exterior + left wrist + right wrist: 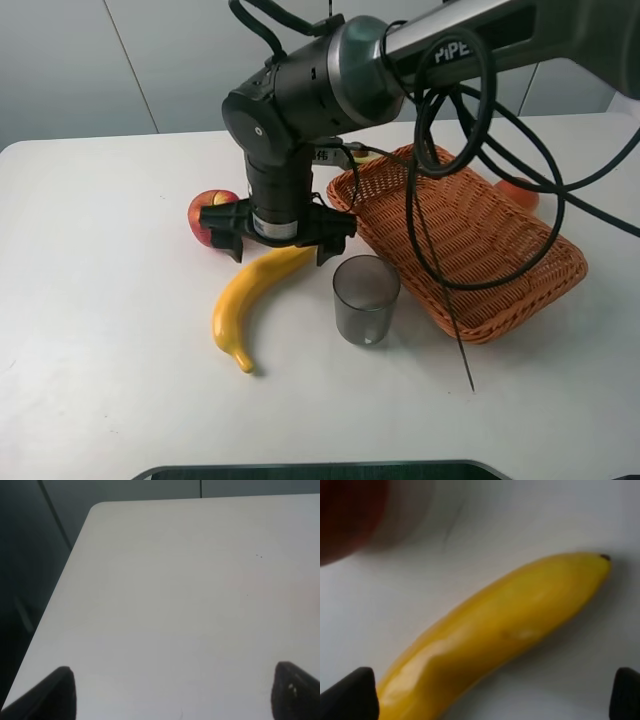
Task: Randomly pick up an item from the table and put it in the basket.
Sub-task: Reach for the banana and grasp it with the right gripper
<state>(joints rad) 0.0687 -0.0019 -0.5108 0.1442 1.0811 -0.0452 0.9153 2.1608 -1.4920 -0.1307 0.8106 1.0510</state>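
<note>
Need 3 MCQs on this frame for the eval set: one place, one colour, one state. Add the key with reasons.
1. Where does the grey cup stand?
A. on the table, between the banana and the basket
B. inside the basket
C. stacked on the banana

2. What colour is the apple?
A. green
B. yellow
C. red

3. How is the right gripper?
A. shut on the cup
B. open over the banana
C. shut, empty

Key: 1 A, the cup sits on the bare tabletop between the two. 2 C, its skin shows red. 3 B, the right wrist view shows the fingertips wide apart with the banana between them.
</note>
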